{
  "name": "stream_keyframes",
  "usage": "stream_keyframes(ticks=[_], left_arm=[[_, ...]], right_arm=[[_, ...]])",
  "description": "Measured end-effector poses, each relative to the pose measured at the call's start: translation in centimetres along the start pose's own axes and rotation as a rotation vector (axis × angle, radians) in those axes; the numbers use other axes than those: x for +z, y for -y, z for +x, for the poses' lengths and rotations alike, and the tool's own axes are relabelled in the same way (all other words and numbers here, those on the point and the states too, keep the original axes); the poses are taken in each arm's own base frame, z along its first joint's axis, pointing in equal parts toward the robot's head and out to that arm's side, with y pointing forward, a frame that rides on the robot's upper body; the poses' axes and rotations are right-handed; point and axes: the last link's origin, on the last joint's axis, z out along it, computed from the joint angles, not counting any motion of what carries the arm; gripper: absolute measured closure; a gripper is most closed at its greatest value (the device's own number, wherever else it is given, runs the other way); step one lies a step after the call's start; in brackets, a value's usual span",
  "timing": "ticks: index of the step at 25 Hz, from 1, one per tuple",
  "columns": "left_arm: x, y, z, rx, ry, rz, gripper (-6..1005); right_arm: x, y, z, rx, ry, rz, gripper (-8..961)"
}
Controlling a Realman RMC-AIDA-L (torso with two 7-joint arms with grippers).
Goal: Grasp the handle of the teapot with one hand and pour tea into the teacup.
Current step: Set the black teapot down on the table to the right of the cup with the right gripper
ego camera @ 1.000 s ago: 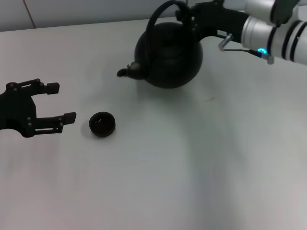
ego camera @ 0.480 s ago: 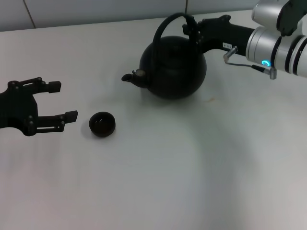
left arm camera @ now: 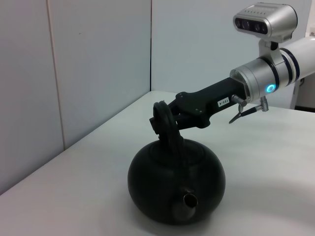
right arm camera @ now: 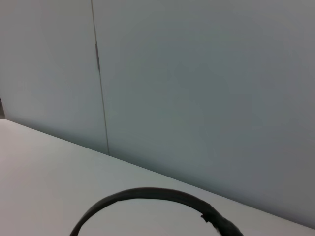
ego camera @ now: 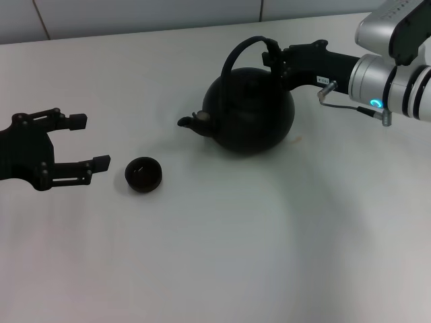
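Note:
The round matte-black teapot (ego camera: 250, 116) sits on the white table at the back centre, upright, spout (ego camera: 192, 122) pointing left toward the teacup. My right gripper (ego camera: 273, 52) is shut on the upper right part of the arched handle (ego camera: 244, 48). The left wrist view shows the teapot (left arm camera: 177, 187) from the spout side, with the right gripper (left arm camera: 165, 114) clamped on the handle (left arm camera: 170, 137). In the right wrist view only the handle's arc (right arm camera: 152, 196) shows. The small dark teacup (ego camera: 143, 174) stands on the table left of the teapot. My left gripper (ego camera: 91, 142) rests open just left of the cup.
A white table (ego camera: 269, 235) spreads under everything, with a pale wall (ego camera: 135, 13) behind its far edge. A small brownish speck (ego camera: 297, 140) lies on the table beside the teapot's right side.
The right gripper has brought the teapot down and rightward; it went from tilted with its spout low to upright on the table. The left gripper and teacup stayed put.

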Motion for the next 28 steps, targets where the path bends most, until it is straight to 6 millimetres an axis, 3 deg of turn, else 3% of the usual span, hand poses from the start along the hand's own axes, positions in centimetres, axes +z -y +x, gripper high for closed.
stream_keyframes(ticks=[22,28], left_arm=[[0.14,-0.16,0.47,0.017,-0.007,-0.005,151],[0.14,-0.16,0.47,0.017,-0.007,-0.005,151]], right_arm=[[-0.33,0.49,0.42,0.037,-0.024,0.024,777],[-0.66,0.69,0.10,0.028,-0.009,0.034,544]])
